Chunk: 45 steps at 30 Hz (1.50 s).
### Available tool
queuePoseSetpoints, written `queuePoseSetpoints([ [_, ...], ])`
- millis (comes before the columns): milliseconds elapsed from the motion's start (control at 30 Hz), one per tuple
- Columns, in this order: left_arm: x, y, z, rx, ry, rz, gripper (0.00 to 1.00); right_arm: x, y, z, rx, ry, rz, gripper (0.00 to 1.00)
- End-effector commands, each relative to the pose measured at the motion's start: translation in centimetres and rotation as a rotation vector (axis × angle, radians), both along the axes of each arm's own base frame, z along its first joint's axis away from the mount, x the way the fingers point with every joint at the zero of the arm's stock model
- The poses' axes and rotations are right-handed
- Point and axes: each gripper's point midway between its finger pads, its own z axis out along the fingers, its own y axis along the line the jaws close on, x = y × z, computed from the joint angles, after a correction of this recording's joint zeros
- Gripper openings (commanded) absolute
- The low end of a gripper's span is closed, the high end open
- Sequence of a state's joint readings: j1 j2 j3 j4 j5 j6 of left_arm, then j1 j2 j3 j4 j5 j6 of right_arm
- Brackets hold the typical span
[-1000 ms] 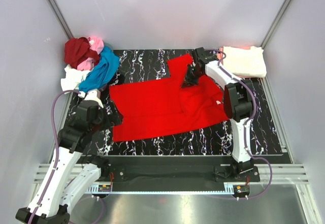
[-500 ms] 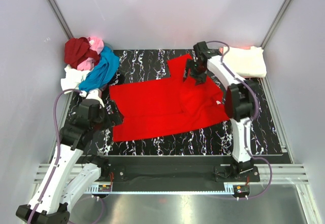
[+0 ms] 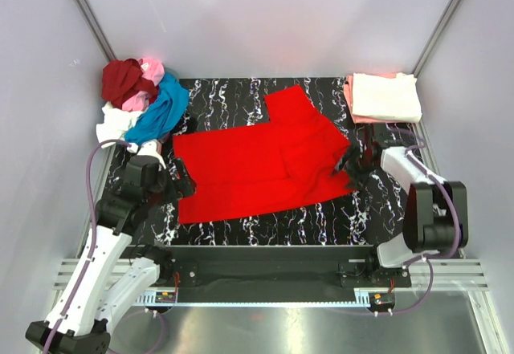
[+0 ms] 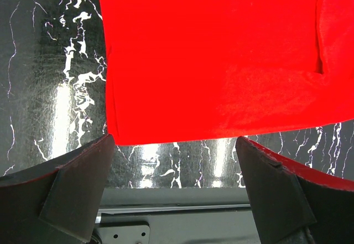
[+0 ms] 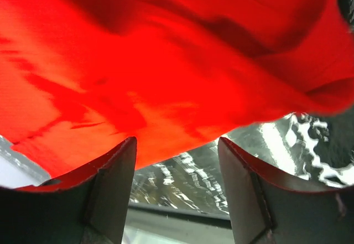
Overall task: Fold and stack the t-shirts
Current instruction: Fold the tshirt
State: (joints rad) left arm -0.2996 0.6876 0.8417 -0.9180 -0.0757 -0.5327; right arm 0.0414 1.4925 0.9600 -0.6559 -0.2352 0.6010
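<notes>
1. Evidently the step in hand is folding the bright red t-shirt (image 3: 257,165). It lies spread across the black marbled mat (image 3: 233,97), with its right part lapped over itself and one sleeve pointing toward the far side.
2. A folded stack (image 3: 385,95), cream over salmon, sits at the far right corner, and the unfolded heap (image 3: 140,97) waits at the far left corner.
3. The next move probably calls for each gripper to close on the shirt edge nearest it, low enough to catch the cloth, so that the fold carries across evenly.
4. The left arm reaches low, with the left gripper (image 3: 178,185) at the shirt's left hem, its jaws wide apart and holding nothing.
5. The right arm bends low along the right side. The right gripper (image 3: 351,164) points at the shirt's right edge, fingers parted, with cloth just ahead but not pinched.
</notes>
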Motion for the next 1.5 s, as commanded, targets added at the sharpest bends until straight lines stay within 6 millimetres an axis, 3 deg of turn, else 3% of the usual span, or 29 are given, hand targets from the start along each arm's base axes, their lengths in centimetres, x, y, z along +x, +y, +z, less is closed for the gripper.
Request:
queuePoseSetpoints([
  [0,0.9,-0.1,1.1,-0.015,-0.06,0.01,0.99,-0.2,2.5,-2.4,0.223,0.023,-0.003,0.67],
  [133,0.8,-0.1,1.0,-0.014,-0.055,0.008,0.99,-0.8,0.3,-4.6,0.192,0.078,-0.076,0.67],
  [300,0.8,0.0,0.9,-0.008,-0.052,0.011,0.99,-4.2,-3.1,-6.6,0.189,0.159,-0.233,0.66],
  [433,0.8,0.1,1.1,-0.01,-0.058,0.018,0.99,-7.8,-4.1,-7.2,0.249,0.207,-0.368,0.66],
  [500,0.8,0.2,1.0,-0.008,-0.057,0.019,0.99,-8.4,-3.8,-6.9,0.281,0.214,-0.385,0.65],
  [600,0.8,0.2,1.1,-0.008,-0.059,0.021,0.99,-8.2,-4.0,-6.6,0.274,0.186,-0.418,0.67],
  [800,0.8,0.3,1.0,-0.007,-0.056,0.027,0.99,-4.2,-5.0,-5.5,0.286,0.104,-0.395,0.71],
  [933,0.8,0.4,1.0,-0.003,-0.058,0.033,0.99,-2.6,-5.5,-6.0,0.286,0.116,-0.371,0.67],
  [1067,0.8,0.4,1.2,-0.005,-0.065,0.037,0.99,-1.7,-6.1,-6.4,0.266,0.101,-0.374,0.51],
  [1100,0.8,0.4,1.1,-0.004,-0.064,0.037,0.99,-1.5,-6.1,-6.4,0.267,0.099,-0.372,0.34],
  [1233,0.8,0.4,1.2,-0.005,-0.064,0.036,0.99,-1.3,-6.1,-6.3,0.264,0.091,-0.345,0.02],
  [1467,0.8,0.4,1.2,-0.006,-0.066,0.036,0.99,-3.9,-7.8,-4.8,0.185,0.108,-0.392,0.0],
])
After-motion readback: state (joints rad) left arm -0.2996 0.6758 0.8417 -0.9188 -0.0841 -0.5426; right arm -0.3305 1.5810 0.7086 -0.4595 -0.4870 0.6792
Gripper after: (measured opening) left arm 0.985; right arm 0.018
